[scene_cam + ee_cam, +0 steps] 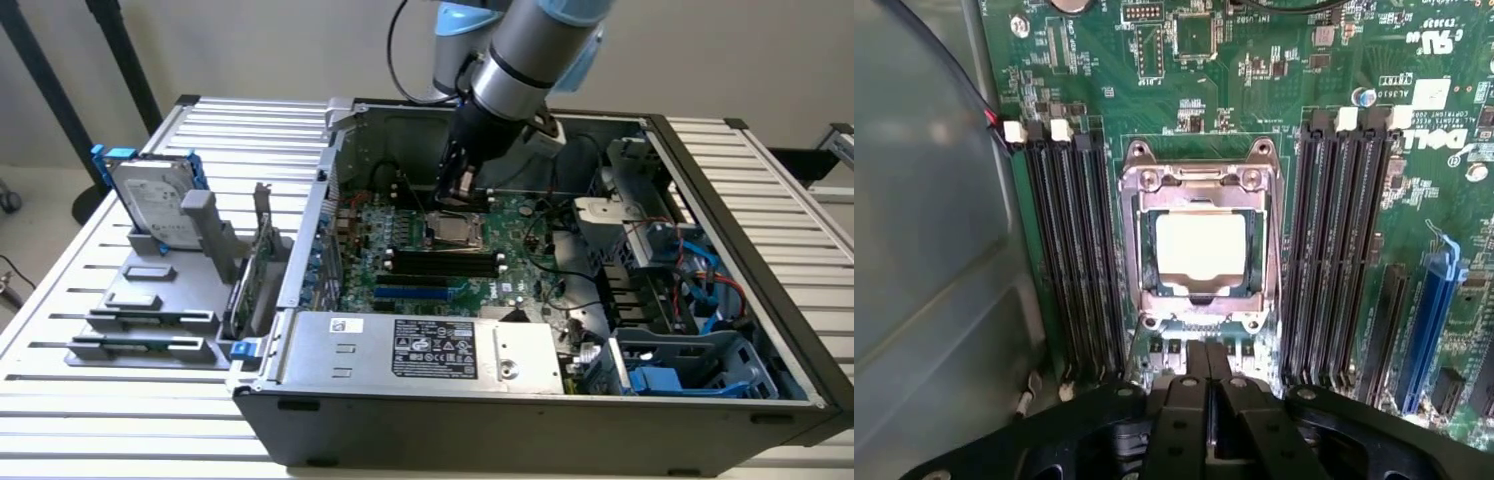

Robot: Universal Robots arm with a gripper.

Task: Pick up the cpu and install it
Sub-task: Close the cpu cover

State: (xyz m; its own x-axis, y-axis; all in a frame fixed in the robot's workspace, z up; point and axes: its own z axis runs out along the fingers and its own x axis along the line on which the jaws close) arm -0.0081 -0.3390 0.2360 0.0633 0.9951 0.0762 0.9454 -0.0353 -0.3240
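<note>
Tool [1205,362] clenched, fingertips together. Cpu [1201,247]: square, pale silver top, seated flat within socket frame [1199,178], just ahead of tool tips, not touching.

There was one cpu [1200,247] in one socket [1200,168]. One motherboard [1274,60] carried two banks of black memory slots [1069,250] and one blue slot [1434,300]. In the exterior view, one hard drive [154,200] stood at nine o'clock from one computer case [534,425].
</note>
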